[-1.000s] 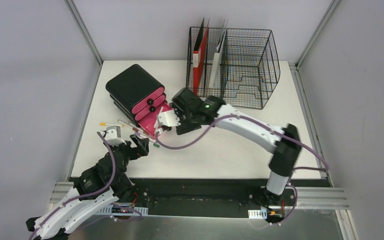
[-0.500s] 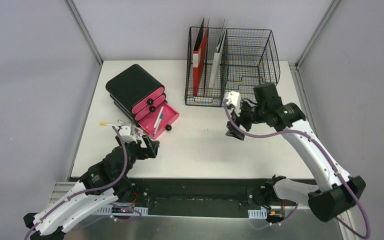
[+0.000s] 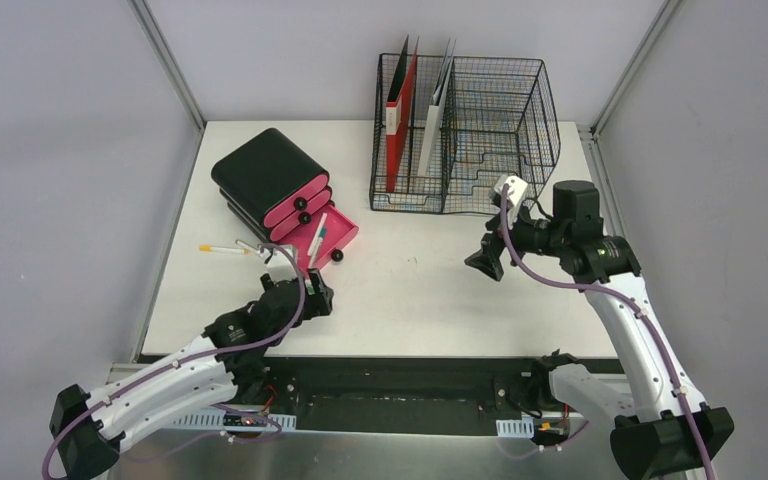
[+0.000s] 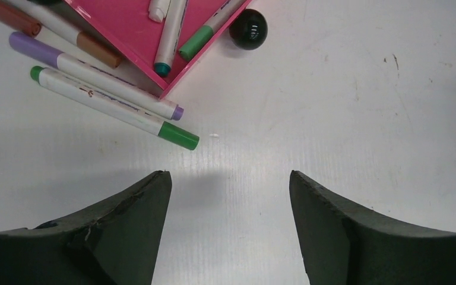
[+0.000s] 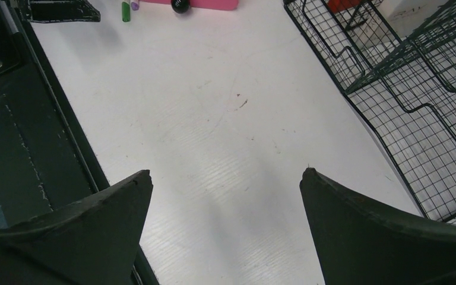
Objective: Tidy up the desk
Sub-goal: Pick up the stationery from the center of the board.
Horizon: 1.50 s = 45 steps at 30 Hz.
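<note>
The desk (image 3: 410,290) is a white tabletop. A black drawer unit (image 3: 260,172) stands at the back left, its bottom pink drawer (image 3: 322,237) pulled open with pens in it. Loose markers lie beside the drawer: a green-capped one (image 4: 116,111), a purple one (image 4: 95,76) and an orange-brown one (image 4: 47,27). A yellow-tipped pen (image 3: 222,248) lies further left. My left gripper (image 3: 308,295) is open and empty, low over the desk just short of the green marker (image 4: 230,178). My right gripper (image 3: 485,262) is open and empty above bare desk (image 5: 225,175), in front of the rack.
A black wire-mesh rack (image 3: 505,130) stands at the back, holding a red folder (image 3: 400,110) and a grey-white folder (image 3: 438,100). The drawer's black knob (image 4: 248,28) juts out towards the desk's middle. Aluminium rails and grey walls bound the desk.
My right arm has swung away from the open drawer to the right, in front of the rack. My left gripper has moved forward and right, closer to the loose markers.
</note>
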Tool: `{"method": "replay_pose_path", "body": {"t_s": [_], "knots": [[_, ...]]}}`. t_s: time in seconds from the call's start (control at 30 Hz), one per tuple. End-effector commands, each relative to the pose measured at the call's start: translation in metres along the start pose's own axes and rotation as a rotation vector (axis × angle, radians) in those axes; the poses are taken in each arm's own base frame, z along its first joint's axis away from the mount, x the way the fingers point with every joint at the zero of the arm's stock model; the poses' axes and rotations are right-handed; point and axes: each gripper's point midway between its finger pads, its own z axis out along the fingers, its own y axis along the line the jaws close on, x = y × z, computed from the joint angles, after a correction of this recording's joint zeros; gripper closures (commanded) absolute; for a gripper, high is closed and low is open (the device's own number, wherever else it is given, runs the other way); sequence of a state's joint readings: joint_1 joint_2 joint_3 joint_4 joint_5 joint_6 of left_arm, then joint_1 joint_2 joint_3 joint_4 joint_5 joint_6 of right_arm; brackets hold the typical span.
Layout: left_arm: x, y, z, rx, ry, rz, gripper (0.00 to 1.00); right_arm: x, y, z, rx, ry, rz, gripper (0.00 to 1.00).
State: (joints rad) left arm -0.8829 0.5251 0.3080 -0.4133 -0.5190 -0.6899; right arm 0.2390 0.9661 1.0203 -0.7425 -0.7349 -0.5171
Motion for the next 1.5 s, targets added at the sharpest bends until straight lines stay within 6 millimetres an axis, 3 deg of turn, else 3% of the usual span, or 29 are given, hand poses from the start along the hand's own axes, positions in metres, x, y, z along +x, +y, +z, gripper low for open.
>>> {"method": "replay_pose_path", "body": {"t_s": [0.0, 0.1, 0.23, 0.27, 0.43, 0.63, 1.07, 1.47], "knots": [[-0.011, -0.01, 0.014, -0.003, -0.051, -0.147, 0.28, -0.002, -0.017, 0.0, 0.073, 0.006, -0.027, 0.01], [-0.005, -0.002, 0.025, -0.045, -0.01, -0.206, 0.36, 0.001, -0.017, 0.002, 0.064, 0.019, -0.02, 0.01], [0.003, 0.013, 0.03, -0.114, 0.05, -0.311, 0.69, 0.002, -0.018, 0.002, 0.066, 0.031, -0.016, 0.01], [0.004, 0.016, 0.028, -0.137, 0.055, -0.331, 0.73, 0.002, -0.019, 0.003, 0.064, 0.035, -0.014, 0.01], [0.002, 0.044, 0.016, -0.321, 0.018, -0.474, 0.73, 0.005, -0.019, 0.005, 0.053, 0.051, -0.002, 0.01], [0.0, 0.065, 0.005, -0.532, 0.012, -0.577, 0.63, 0.009, -0.021, 0.008, 0.045, 0.064, 0.009, 0.01], [-0.021, 0.054, 0.032, -0.639, 0.041, -0.521, 0.63, 0.008, -0.023, 0.005, 0.054, 0.06, 0.013, 0.01], [-0.007, 0.053, 0.057, -0.638, 0.115, -0.522, 0.65, 0.01, -0.022, 0.005, 0.05, 0.064, 0.013, 0.01]]}}
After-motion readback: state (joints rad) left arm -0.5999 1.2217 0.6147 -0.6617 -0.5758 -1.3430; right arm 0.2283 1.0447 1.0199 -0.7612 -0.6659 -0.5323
